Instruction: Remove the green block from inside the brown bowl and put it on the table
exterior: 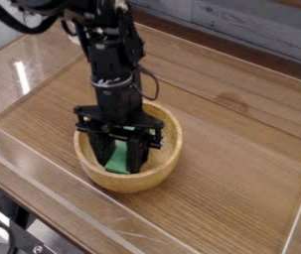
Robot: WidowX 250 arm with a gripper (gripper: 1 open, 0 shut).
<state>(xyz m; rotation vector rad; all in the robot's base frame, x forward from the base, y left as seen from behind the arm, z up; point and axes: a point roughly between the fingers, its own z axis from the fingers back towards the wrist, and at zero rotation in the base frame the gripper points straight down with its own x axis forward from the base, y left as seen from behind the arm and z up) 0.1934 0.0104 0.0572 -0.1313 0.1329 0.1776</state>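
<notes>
The brown bowl sits on the table near its front middle. Inside the bowl stands the green block, tilted up on end. My gripper reaches straight down into the bowl from a black arm, and its dark fingers are shut on the green block from both sides. The block's lower end is still within the bowl, below the rim. Most of its upper part is hidden by the fingers.
Clear acrylic walls border the tabletop at the left and front. A grey wall runs behind the table. Wood-grain surface lies to the right of the bowl.
</notes>
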